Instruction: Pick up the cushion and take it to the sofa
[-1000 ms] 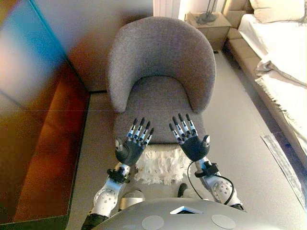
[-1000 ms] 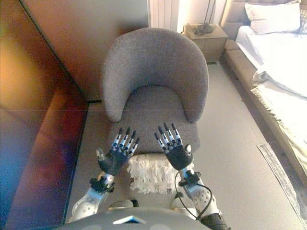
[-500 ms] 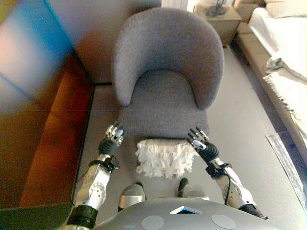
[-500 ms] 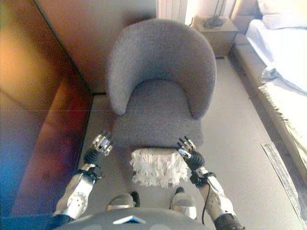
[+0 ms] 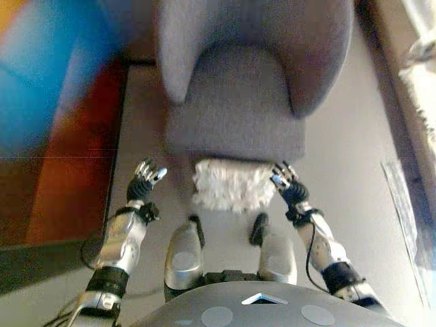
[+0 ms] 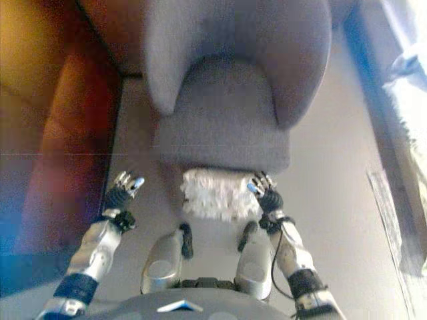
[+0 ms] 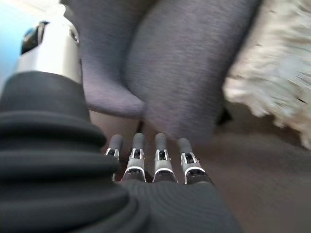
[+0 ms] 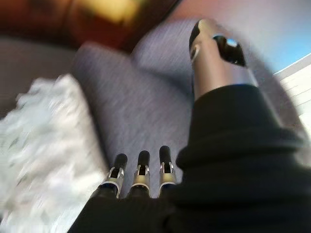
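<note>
— Where did the cushion lie at that moment?

— The white, fringed cushion [image 5: 229, 184] lay on the floor at the centre of the left eye view, pressed against the front edge of the grey armchair [image 5: 238, 95], which filled the upper middle of the frame. Neither hand held it.

— And the robot's right hand?

— The right hand [image 5: 286, 182] showed right of centre in the left eye view, just beside the cushion's right end and close under the chair's front corner. Whether it touched the cushion could not be told from that view. In the right wrist view its fingers [image 8: 140, 174] were straight and spread, with the thumb [image 8: 214, 58] standing apart, clasping nothing; the cushion [image 8: 43, 145] sat at the left of that frame and the chair's grey fabric lay past the fingertips.

— What about the left hand?

— The left hand [image 5: 145, 178] was at the left of centre in the left eye view, over the pale floor [image 5: 354, 163], apart from the cushion's left end with a clear gap between. In the left wrist view its fingers [image 7: 158, 160] were also straight and side by side, around nothing, with the cushion [image 7: 272, 73] in the upper right.

— Anything else?

— A dark reddish-brown surface [image 5: 61, 170] ran down the left side of the left eye view.
</note>
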